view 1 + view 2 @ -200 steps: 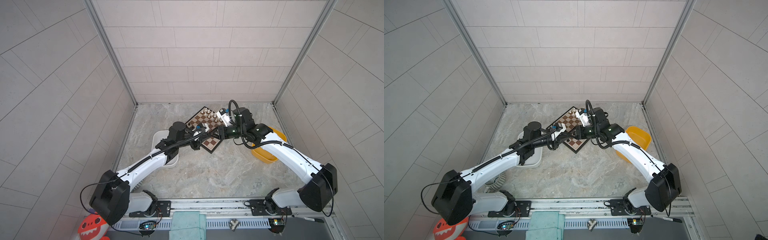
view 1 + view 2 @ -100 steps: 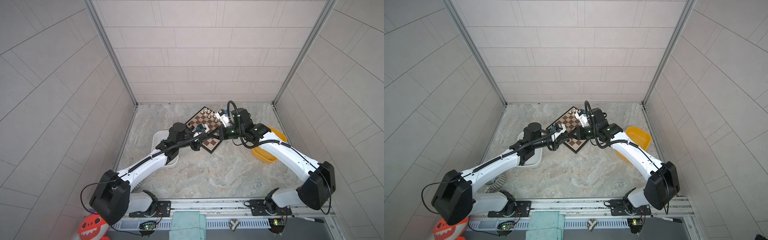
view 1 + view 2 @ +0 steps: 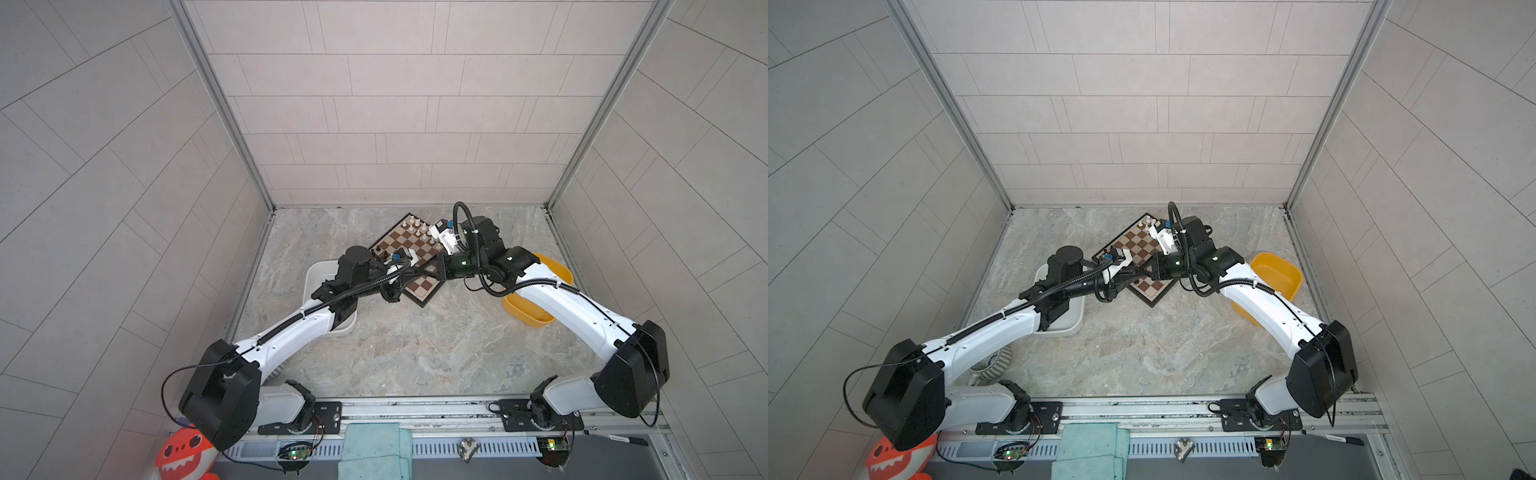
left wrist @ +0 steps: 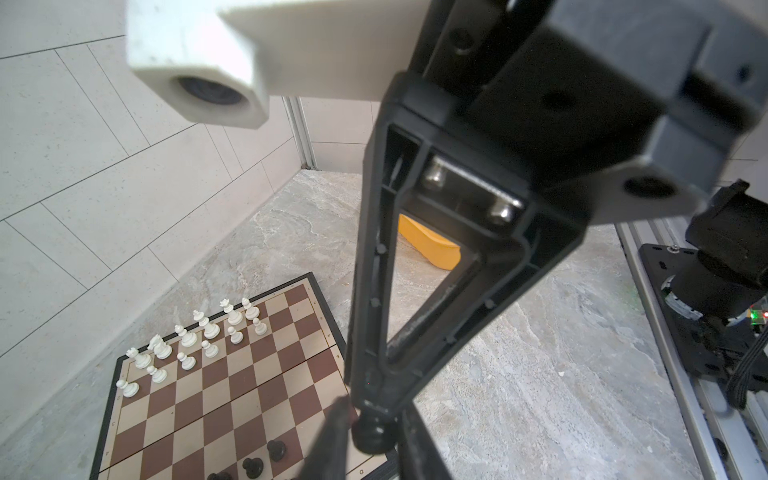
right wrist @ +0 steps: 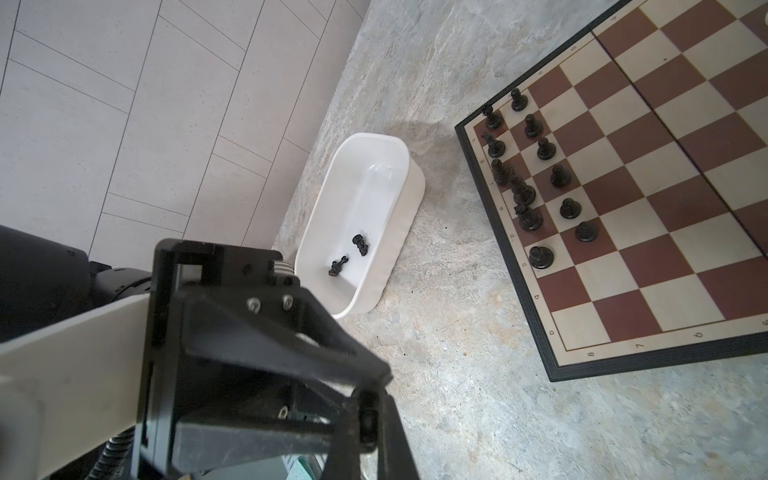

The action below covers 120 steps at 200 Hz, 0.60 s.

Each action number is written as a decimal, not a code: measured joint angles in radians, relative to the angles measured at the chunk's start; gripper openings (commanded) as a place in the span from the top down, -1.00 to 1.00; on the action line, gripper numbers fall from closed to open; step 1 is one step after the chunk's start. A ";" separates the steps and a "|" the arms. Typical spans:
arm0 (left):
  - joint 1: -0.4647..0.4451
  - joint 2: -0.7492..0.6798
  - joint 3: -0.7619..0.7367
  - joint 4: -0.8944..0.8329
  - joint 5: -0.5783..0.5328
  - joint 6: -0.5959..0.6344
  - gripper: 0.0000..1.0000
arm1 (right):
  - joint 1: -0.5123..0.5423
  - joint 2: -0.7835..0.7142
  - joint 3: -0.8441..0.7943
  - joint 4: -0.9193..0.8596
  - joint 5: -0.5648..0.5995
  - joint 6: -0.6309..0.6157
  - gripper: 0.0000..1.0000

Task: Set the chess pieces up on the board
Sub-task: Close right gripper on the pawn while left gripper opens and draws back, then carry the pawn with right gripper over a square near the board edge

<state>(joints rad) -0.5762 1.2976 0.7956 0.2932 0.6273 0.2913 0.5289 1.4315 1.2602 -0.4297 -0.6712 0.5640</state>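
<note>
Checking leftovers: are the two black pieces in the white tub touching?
Apart: right wrist view shows bare white tub floor between one black piece and the other.

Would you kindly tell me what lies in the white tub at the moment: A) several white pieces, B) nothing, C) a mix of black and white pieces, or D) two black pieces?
D: the right wrist view shows just two black pieces lying on their sides in the white tub.

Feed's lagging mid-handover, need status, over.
Right end effector shut on black piece. Left end effector open around it, over the board. Two black pieces in white tub. Nothing blocking.
</note>
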 measured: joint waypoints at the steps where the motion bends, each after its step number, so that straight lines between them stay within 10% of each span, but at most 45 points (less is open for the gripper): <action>1: 0.000 0.000 0.001 0.000 -0.002 -0.001 -1.00 | 0.000 0.000 0.000 0.000 0.000 0.000 1.00; 56: 0.000 -0.162 0.002 -0.252 -0.135 -0.147 -1.00 | -0.048 -0.001 -0.004 0.020 -0.013 0.025 1.00; 120: 0.052 -0.471 0.019 -0.705 -0.547 -0.456 -1.00 | -0.066 -0.003 -0.014 0.020 0.008 0.040 1.00</action>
<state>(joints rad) -0.5243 0.8265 0.8150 -0.4122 0.0799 -0.1650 0.4629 1.4288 1.2465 -0.4095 -0.6628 0.6044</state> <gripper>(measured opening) 0.998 0.052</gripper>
